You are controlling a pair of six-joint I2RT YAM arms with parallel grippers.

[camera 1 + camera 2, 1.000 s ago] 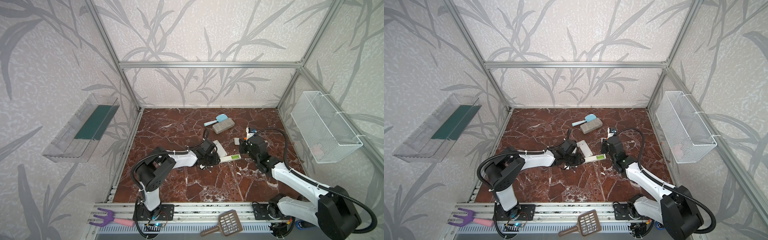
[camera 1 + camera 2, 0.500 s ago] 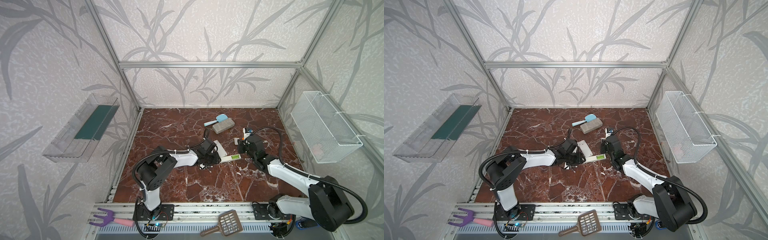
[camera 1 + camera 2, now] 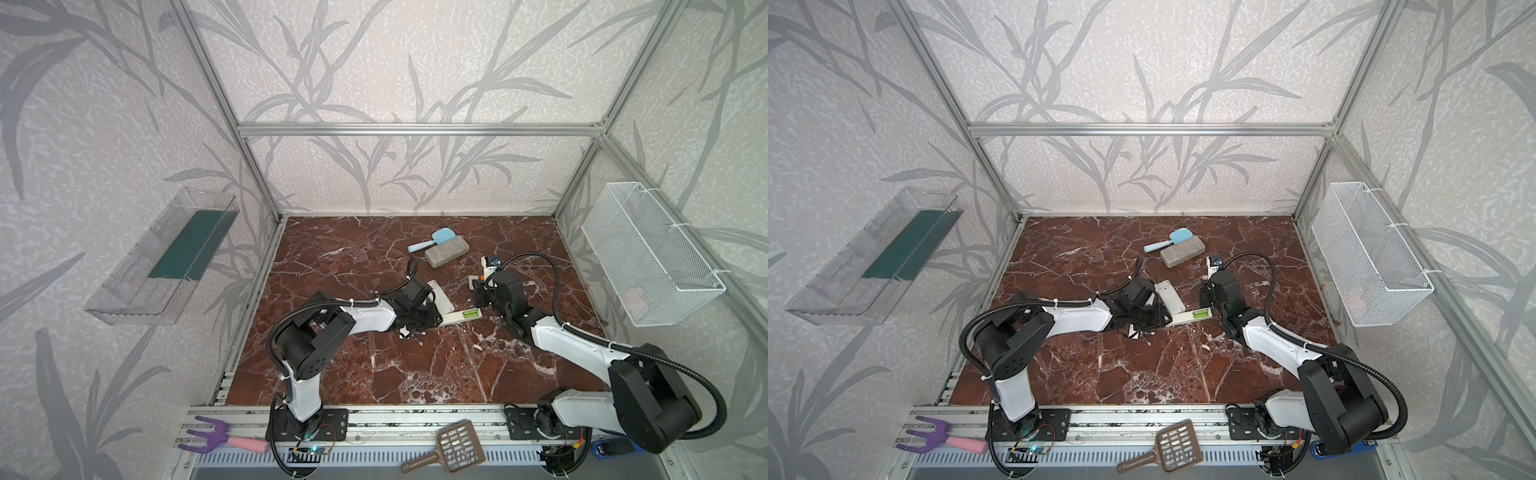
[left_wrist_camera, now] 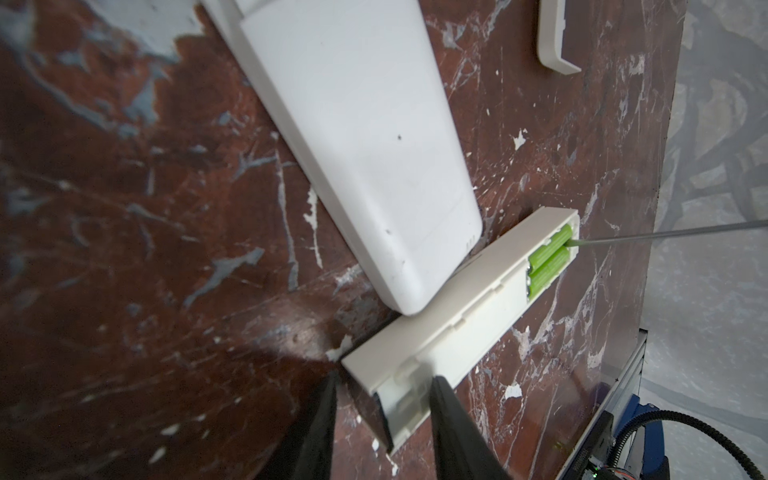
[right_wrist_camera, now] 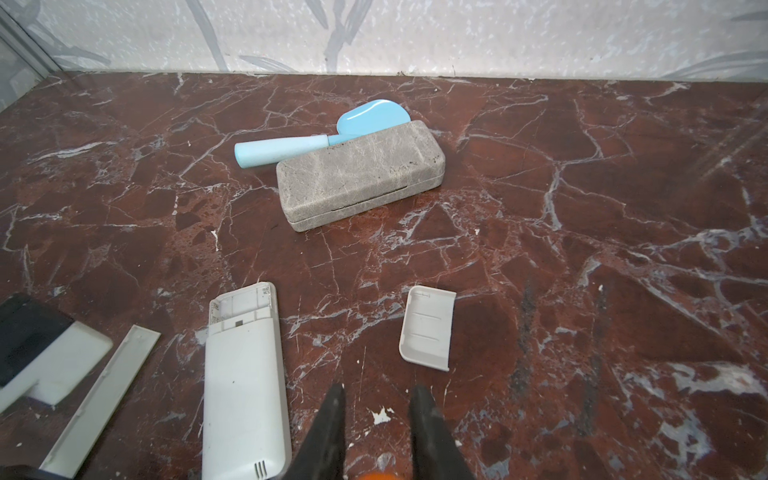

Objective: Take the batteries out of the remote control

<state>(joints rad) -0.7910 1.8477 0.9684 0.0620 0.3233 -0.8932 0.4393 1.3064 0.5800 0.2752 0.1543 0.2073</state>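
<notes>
The left gripper [image 4: 384,378] is closing around one end of the remote control [image 4: 457,307], while the right gripper [image 5: 376,392], clenching a screwdriver [image 4: 665,234], rests its tip against the lime-green batteries [image 4: 548,259].

Two lime batteries [image 4: 548,262] side by side in remote [image 4: 457,316].

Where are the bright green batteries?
Two lime green batteries lie in the slim white remote, slightly right of centre on the red marble table in both top views.
</notes>
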